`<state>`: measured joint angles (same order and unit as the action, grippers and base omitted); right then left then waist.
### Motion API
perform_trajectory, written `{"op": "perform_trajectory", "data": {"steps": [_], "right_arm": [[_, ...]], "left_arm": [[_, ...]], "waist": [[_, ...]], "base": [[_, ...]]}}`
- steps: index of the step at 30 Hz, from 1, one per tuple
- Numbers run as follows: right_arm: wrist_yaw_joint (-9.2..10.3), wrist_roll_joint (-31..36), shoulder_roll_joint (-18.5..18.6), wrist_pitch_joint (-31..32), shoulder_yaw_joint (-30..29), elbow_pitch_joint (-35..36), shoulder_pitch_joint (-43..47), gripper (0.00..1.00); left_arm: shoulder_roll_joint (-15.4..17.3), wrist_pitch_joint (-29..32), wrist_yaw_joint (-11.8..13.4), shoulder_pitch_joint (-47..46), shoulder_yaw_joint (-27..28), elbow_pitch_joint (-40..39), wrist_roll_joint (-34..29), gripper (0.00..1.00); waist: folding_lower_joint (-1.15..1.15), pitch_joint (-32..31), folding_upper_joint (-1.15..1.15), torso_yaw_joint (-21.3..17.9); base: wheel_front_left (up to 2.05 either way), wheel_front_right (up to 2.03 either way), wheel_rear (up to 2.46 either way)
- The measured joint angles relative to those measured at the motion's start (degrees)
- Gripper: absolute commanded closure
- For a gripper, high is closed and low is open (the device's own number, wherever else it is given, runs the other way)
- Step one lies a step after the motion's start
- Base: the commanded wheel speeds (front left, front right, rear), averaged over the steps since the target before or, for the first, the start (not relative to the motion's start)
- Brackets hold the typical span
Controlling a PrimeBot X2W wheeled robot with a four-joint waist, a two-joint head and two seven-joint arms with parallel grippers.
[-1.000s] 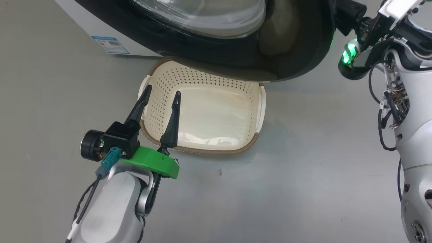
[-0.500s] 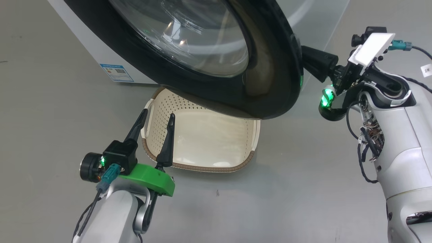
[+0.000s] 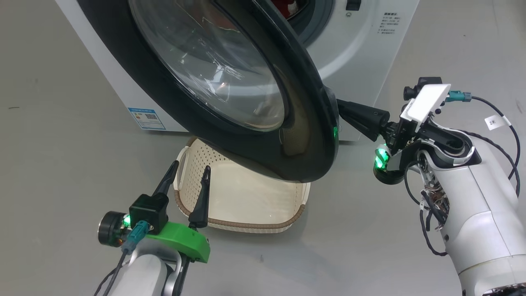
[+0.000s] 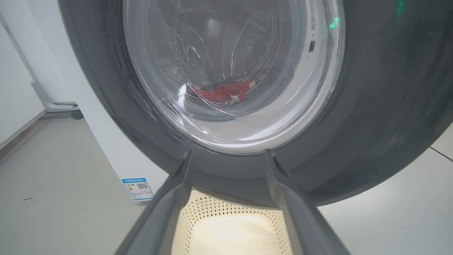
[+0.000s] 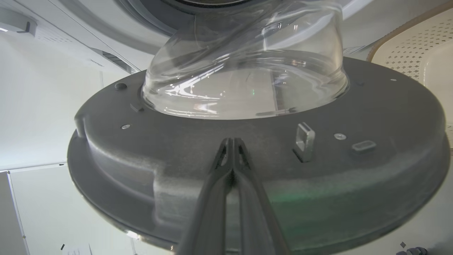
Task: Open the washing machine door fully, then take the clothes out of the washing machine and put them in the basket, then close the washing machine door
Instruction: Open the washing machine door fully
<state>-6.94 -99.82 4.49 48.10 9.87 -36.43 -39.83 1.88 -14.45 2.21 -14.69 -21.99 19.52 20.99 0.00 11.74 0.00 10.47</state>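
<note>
The white washing machine (image 3: 361, 53) stands at the top of the head view. Its glossy black door (image 3: 304, 144) hangs partly open over the cream basket (image 3: 250, 205) on the floor. My right gripper (image 5: 231, 141) is shut, its tips pressed against the door's grey inner face beside the latch (image 5: 304, 140). Open and holding nothing, my left gripper (image 3: 187, 168) hovers over the basket's left rim, facing the door's glass (image 4: 230, 71). Red clothes (image 4: 223, 92) with a white bit lie in the drum, seen through the glass, and also show at the opening (image 3: 292, 6).
A blue label (image 3: 146, 118) marks the machine's lower left corner. A white stand with a caster (image 4: 58, 106) sits by the wall left of the machine. Bare grey floor (image 3: 61, 164) spreads to the left and in front of the basket.
The head camera has tilted up, bringing the machine's front into view. The door has swung further left over the basket with my right gripper behind it. The left gripper stays by the basket.
</note>
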Motion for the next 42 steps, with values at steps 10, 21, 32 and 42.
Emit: {"op": "perform_trajectory", "data": {"steps": [10, 21, 32, 42], "right_arm": [[-0.01, -1.1, -0.7, -0.1, 1.4, 3.6, 4.3, 1.00], [-0.04, -2.0, -0.9, -1.1, 3.5, 6.2, 8.4, 1.00], [-0.04, -6.4, -0.9, -2.8, 9.1, 9.0, 12.3, 1.00], [-0.04, -8.6, -0.9, -4.9, 14.0, 11.9, 14.3, 1.00]], "left_arm": [[0.0, 0.0, -0.5, 1.4, 0.3, 0.0, -1.2, 0.00], [0.0, 0.0, -1.0, 2.6, 0.2, 0.0, -1.9, 0.00], [0.1, 0.0, -1.5, 4.3, 0.1, 0.4, -1.9, 0.00], [0.2, 0.0, -1.5, 4.5, 0.4, 0.4, -1.9, 0.00]], "waist": [[0.00, -3.4, 0.00, 0.4], [0.00, -5.7, 0.00, 1.4], [0.00, -7.6, 0.00, 2.4], [0.00, -8.1, 0.00, 3.4]], "base": [[0.00, 0.00, 0.00], [0.00, 0.00, 0.00], [0.00, 0.00, 0.00], [0.00, 0.00, 0.00]]}}
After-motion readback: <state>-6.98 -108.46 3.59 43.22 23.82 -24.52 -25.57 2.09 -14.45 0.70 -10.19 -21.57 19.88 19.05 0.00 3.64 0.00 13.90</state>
